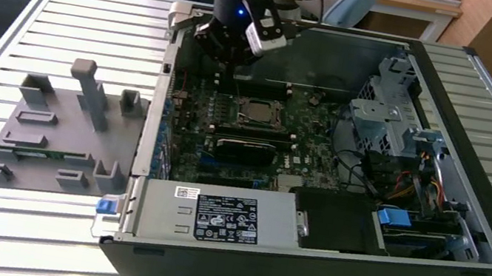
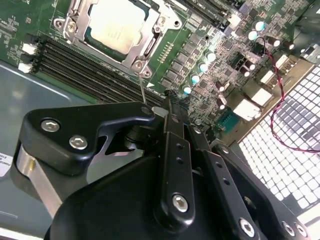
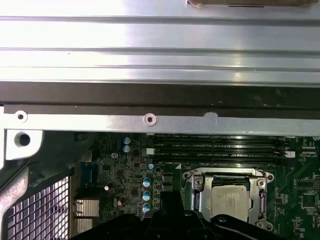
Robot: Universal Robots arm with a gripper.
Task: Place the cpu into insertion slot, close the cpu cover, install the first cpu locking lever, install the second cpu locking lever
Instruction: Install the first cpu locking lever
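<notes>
The cpu (image 2: 116, 26) lies flat in its socket on the green motherboard, silver top showing; it is also visible in the first wrist view (image 3: 229, 200) and in the exterior view (image 1: 256, 110). The silvery cpu cover (image 2: 150, 47) lies down around it as a frame. One thin wire locking lever (image 2: 142, 90) stands up from the socket's corner, and its free end reaches my gripper (image 2: 159, 111). The gripper's black fingers are shut together just beside the socket. I cannot tell whether the lever is pinched or only touched. In the exterior view the gripper (image 1: 229, 56) hangs inside the open case, behind the socket.
Black memory slots (image 2: 90, 65) run alongside the socket. The case's metal wall (image 3: 150, 119) is close by the gripper. A long black card (image 1: 245, 145), the power supply (image 1: 213, 215) and a drive cage (image 1: 390, 117) fill the case. A grey fixture (image 1: 67, 131) sits on the slatted table.
</notes>
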